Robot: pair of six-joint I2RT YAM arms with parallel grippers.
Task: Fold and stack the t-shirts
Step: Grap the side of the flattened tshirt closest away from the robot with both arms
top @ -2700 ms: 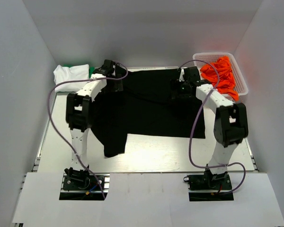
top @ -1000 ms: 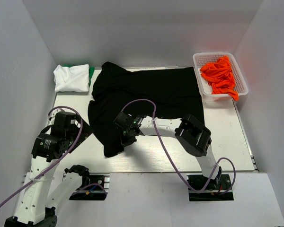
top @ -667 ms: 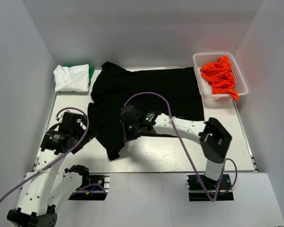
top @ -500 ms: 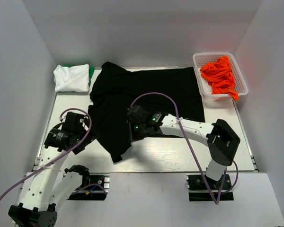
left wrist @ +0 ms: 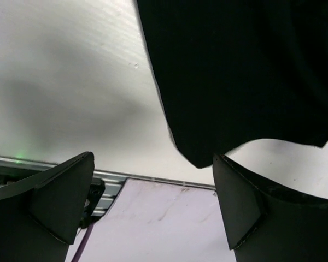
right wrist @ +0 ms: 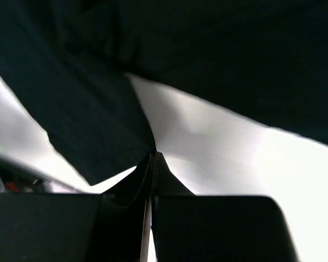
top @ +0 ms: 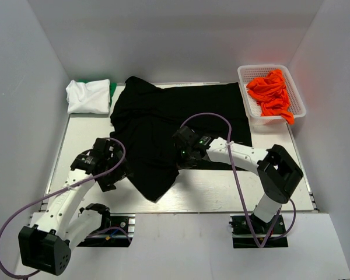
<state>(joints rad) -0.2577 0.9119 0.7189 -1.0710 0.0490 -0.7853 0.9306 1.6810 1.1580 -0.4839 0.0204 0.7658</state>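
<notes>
Black shirt: We see the black shirt (top: 181,116) spread over the far half of the surface (top: 233,189). It goes from near the far left corner to just beside the basket (top: 249,72). One long flap reaches toward the near edge, left of the middle.
Other shirts: The white shirt (top: 87,96) lies in the far left corner and looks folded. The green shirt (top: 112,88) peeks out at its side. The orange shirts (top: 271,93) are heaped in the basket at the far right corner.
Right gripper: Our right gripper (top: 184,154) is closed tight on top of the black shirt, where the flap starts. In its wrist view the tips meet right at a cloth edge. So we think it is pinching a bit of the shirt.
Left gripper: Our left gripper (left wrist: 153,156) is wide open and holds nothing. It hangs just beside the left edge of the flap, not far from the near edge of the surface.
How it feels: We think the black shirt is soft, light and floppy. It bends anywhere and will not break. It will bunch up and drag when we pull it, and a thin pinch may slip out.
Where to grab: We think edges and corners are best, like the tip of the flap and the hem. With one gripper on each side, the cloth can go over flat.
</notes>
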